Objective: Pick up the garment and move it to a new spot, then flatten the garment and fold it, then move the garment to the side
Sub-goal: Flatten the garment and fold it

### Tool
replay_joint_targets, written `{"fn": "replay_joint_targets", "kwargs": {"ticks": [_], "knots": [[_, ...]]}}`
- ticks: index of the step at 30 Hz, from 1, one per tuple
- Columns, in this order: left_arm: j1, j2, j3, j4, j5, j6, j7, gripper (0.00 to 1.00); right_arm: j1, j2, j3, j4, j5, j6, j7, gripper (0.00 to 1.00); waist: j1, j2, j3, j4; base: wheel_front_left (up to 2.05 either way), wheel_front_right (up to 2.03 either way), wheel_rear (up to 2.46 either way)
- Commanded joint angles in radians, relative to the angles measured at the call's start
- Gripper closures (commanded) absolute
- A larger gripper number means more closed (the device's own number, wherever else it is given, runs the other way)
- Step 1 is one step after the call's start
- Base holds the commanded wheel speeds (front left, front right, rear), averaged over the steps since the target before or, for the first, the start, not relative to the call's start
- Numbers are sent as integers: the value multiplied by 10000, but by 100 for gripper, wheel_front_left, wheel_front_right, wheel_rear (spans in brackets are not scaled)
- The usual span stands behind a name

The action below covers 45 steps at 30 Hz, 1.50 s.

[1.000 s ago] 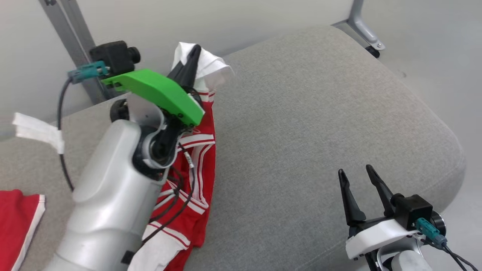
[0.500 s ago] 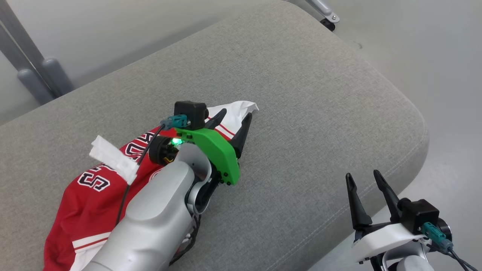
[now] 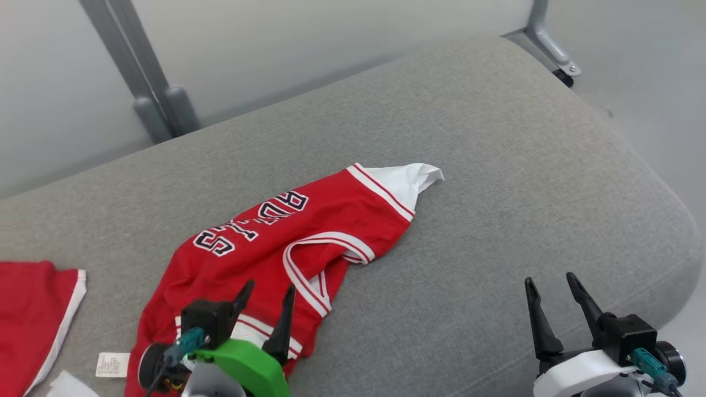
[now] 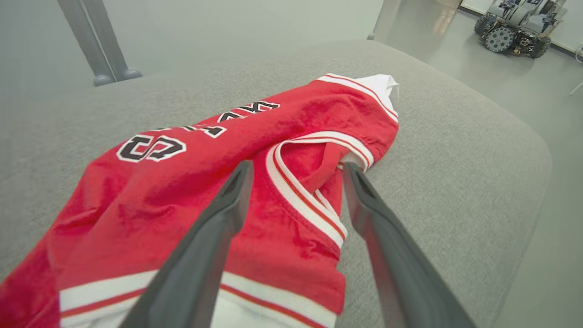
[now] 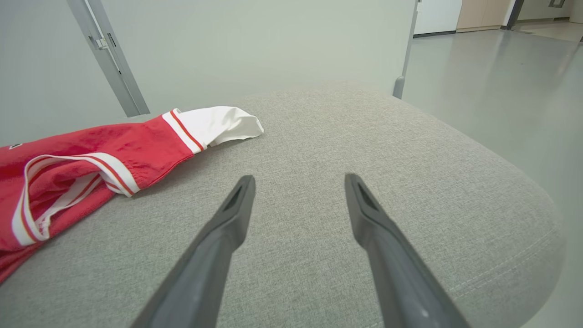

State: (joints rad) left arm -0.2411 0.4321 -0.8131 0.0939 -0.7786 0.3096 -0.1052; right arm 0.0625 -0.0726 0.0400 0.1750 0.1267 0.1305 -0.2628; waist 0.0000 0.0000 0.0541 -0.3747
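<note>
The garment (image 3: 265,248) is a red jersey with white trim and black-and-white letters, lying crumpled on the grey cushion (image 3: 496,165), its white end pointing up and to the right. My left gripper (image 3: 270,286) hovers open over the garment's near end, fingers apart and holding nothing. In the left wrist view the open left gripper (image 4: 297,166) frames the garment (image 4: 182,182) and a white-trimmed opening. My right gripper (image 3: 550,279) stands open at the lower right, well clear of the cloth. In the right wrist view the right gripper (image 5: 298,180) points over bare cushion, the garment (image 5: 91,146) to its left.
A second red cloth with a white edge (image 3: 27,309) lies at the left border, a white label (image 3: 112,364) beside it. Grey metal posts (image 3: 160,105) stand behind the cushion. The cushion's rounded edge drops to the floor on the right. A wheeled machine (image 4: 514,27) stands far off.
My left gripper has opened and let go of the garment, then drawn back toward me. The garment now lies on the cushion. The head camera has shifted; the right gripper stays open.
</note>
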Motion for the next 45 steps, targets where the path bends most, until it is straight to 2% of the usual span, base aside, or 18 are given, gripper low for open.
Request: {"fn": "replay_joint_targets", "kwargs": {"ticks": [1,8,13,25,26,27,28,32,40,42,45], "knots": [[456,253,15,-376,-64,229,91,0,106,-56,-28,-85,-47,5,-31,0,0,0,-531,1137,0,0,0],[1223,888,-486,-1451,-85,526,932,0,87,-108,108,-104,-33,5,-31,0,0,0,-431,1862,0,0,0],[1183,1038,-891,-1450,-192,328,1663,0,14,-84,207,-71,28,3,-31,0,0,0,-276,2026,0,0,0],[562,1088,-1222,-273,-299,-230,2401,0,-248,-31,244,-56,91,5,-31,0,0,0,171,1826,0,0,0],[547,1100,-1239,-219,-329,-268,2442,26,-252,-28,228,-50,88,3,-31,0,0,0,184,1800,0,0,0],[517,1099,-1218,-161,-364,-295,2442,58,-259,-23,209,-50,96,5,-31,0,0,0,196,1766,0,0,0],[512,1101,-1193,-120,-392,-311,2437,100,-257,-19,202,-51,102,5,-31,0,0,0,198,1746,0,0,0],[573,1093,-973,-445,-743,-416,2383,100,-210,4,186,-25,119,5,-31,0,0,0,167,1610,0,0,0],[281,1025,-220,-2384,-2119,-1106,2727,100,-315,69,176,-30,143,3,-31,0,0,0,180,1293,0,0,0],[-304,826,-142,-2666,-2202,-1296,2967,100,-389,91,179,-34,154,5,-31,0,0,0,225,1175,0,0,0],[-1323,-158,-84,-2585,-2610,-1534,3316,100,-561,122,262,13,255,5,-31,0,0,0,305,859,0,0,0]]}}
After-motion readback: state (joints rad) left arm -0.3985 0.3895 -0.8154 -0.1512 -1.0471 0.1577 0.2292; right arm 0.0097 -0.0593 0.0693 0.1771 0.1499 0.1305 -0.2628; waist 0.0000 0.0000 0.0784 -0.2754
